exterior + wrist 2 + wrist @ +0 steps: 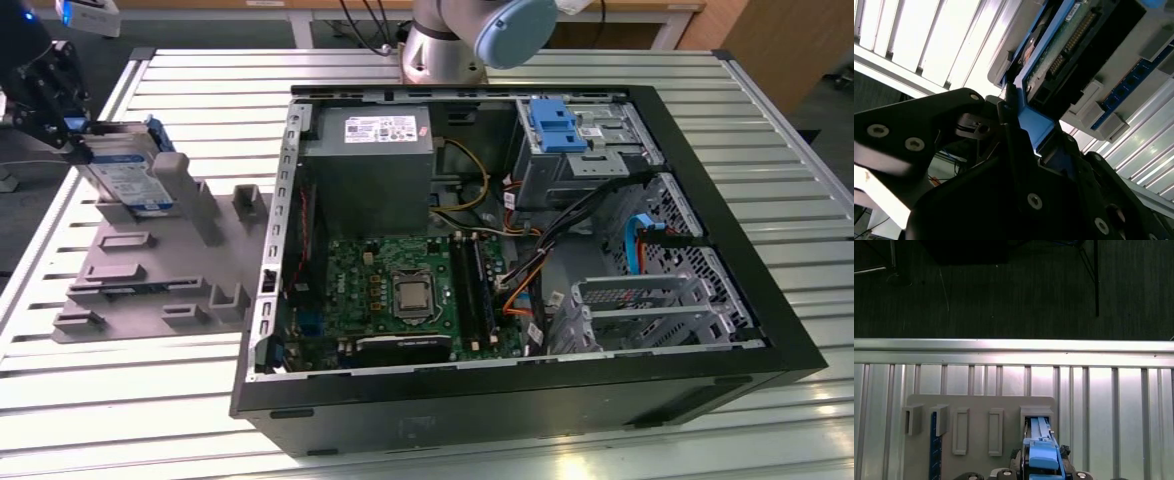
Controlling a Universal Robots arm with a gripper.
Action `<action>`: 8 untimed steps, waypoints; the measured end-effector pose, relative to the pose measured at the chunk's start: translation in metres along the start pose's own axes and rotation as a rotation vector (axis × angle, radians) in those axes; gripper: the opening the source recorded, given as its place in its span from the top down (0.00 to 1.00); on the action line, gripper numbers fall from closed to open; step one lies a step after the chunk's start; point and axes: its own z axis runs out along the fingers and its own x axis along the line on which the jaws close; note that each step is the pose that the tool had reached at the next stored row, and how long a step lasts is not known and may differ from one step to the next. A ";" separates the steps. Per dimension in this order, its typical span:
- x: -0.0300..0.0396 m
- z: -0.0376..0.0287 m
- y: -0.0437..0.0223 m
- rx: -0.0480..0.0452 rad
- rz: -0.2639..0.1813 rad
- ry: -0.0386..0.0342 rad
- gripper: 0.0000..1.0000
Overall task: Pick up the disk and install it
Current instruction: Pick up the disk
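As it stands upright at the grey fixture (pixel 150 268), the disk (pixel 130 180) is clamped by the pincer (pixel 78 138) on its blue-framed edge.

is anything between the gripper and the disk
Nothing visible. The gripper is right at the disk, against its blue bracket, with the disk standing in the grey holder on the exterior view's left.
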 end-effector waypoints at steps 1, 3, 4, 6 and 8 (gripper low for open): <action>0.0000 0.0000 0.0000 0.0000 0.000 0.0001 0.56; 0.0000 0.0000 0.0000 0.0000 0.000 0.0001 0.63; 0.0000 0.0000 0.0000 0.0000 0.000 0.0001 0.63; 0.0000 0.0000 0.0000 0.0000 0.000 0.0001 0.63; 0.0000 0.0001 0.0000 0.0000 0.000 0.0001 0.63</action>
